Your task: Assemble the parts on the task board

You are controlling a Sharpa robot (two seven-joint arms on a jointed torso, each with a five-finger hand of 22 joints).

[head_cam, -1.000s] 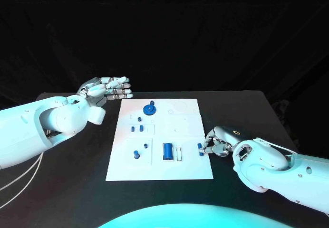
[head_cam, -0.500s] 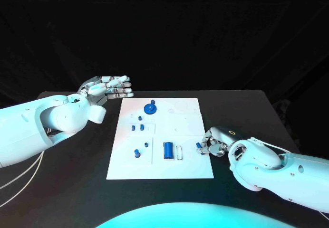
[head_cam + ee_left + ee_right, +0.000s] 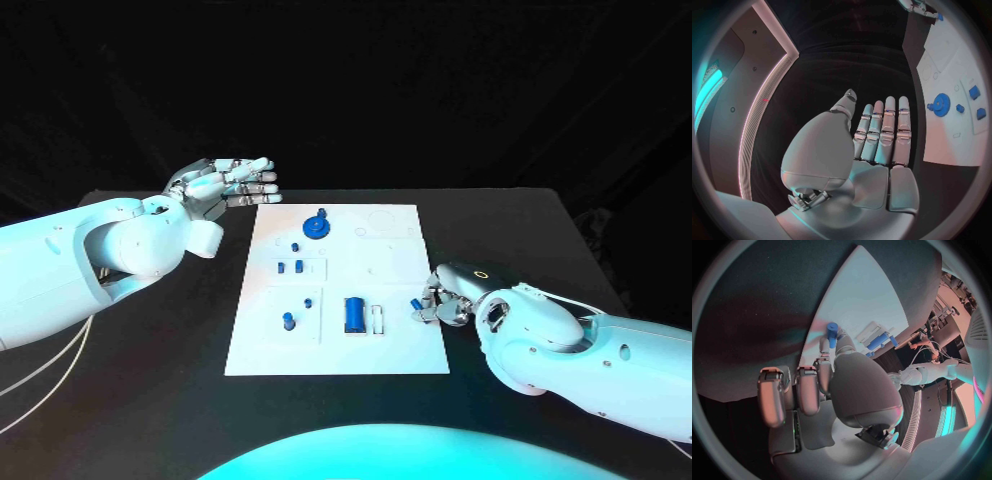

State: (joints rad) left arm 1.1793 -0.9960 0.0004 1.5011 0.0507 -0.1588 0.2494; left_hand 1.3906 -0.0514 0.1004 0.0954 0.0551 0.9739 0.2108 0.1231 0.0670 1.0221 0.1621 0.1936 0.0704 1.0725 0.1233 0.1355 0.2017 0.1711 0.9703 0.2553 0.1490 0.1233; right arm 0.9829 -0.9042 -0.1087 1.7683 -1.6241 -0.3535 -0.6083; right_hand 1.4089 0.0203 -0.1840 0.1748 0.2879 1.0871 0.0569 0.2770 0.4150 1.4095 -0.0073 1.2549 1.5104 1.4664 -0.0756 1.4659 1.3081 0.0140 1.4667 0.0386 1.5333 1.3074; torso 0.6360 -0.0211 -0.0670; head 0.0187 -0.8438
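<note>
The left hand (image 3: 224,187) hovers off the far left corner of the task board (image 3: 389,350), its fingers straight and side by side, holding nothing; the left wrist view shows the same flat, empty palm (image 3: 879,145).

On the board, moving rightward, a small blue piece (image 3: 287,321) lies in the near left panel with a tiny one (image 3: 307,303) just beyond it. Farther back, 2 short blue pieces (image 3: 290,267) sit side by side in a small panel, and a blue gear (image 3: 316,229) stands near the far edge with a small blue bit (image 3: 296,247) beside it. Toward the middle, a blue cylinder (image 3: 353,316) lies in a recessed slot, with an empty slot (image 3: 376,321) next to it. The far right section of the board shows only pale outlines; I cannot tell whether anything is seated there.

At the board's right edge, the right hand (image 3: 444,305) pinches a small blue peg (image 3: 832,333) between thumb and a finger, just over the board's rim.

As a judgement, the assembly looks partly done: several pieces appear placed, while the held peg is not yet seated and the loose small pieces may remain to be fitted.
</note>
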